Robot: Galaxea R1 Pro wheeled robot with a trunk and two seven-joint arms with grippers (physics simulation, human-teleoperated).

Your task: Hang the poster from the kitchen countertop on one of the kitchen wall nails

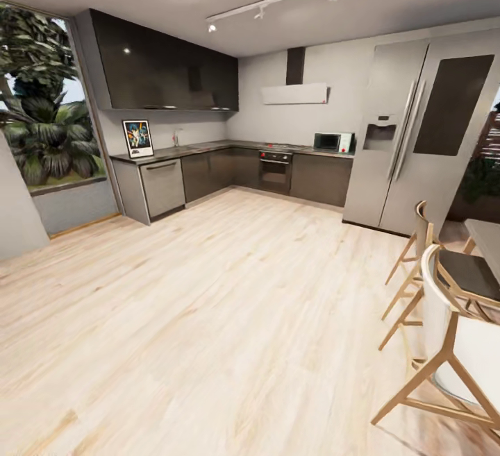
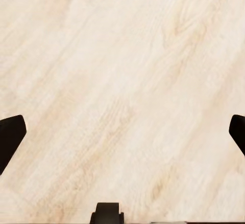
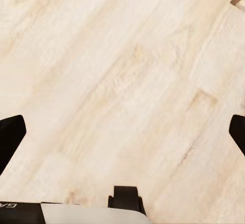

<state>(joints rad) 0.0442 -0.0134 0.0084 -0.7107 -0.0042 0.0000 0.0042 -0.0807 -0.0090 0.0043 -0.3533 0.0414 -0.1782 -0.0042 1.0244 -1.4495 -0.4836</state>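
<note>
1. I am well back from the kitchen run, so the step in hand, as I judge it, is the drive in. The poster (image 1: 137, 138) stands upright on the kitchen countertop (image 1: 208, 147), at about 11 o'clock in the head view, at the slab's end near the window (image 1: 45, 102), leaning on or just in front of the pale wall under the dark upper cabinets (image 1: 163, 64).
2. I steer across the open wood floor (image 1: 208, 303) toward that 11 o'clock corner. The bar stools (image 1: 444, 303) sit at 4 o'clock, so I keep my right side clear of them as I turn.
3. The left gripper (image 2: 122, 132) has its dark fingertips (image 2: 10, 137) spread wide apart over bare floorboards, holding nothing. The right gripper (image 3: 122, 137) is likewise spread and empty.
4. I plan to stop square to the grey cabinet (image 1: 161, 185) below the poster, near enough to reach the frame's edges without stretching.
5. I cannot make out any wall nail from here. I judge I should look for one on the plain wall stretches once I am closer.
</note>
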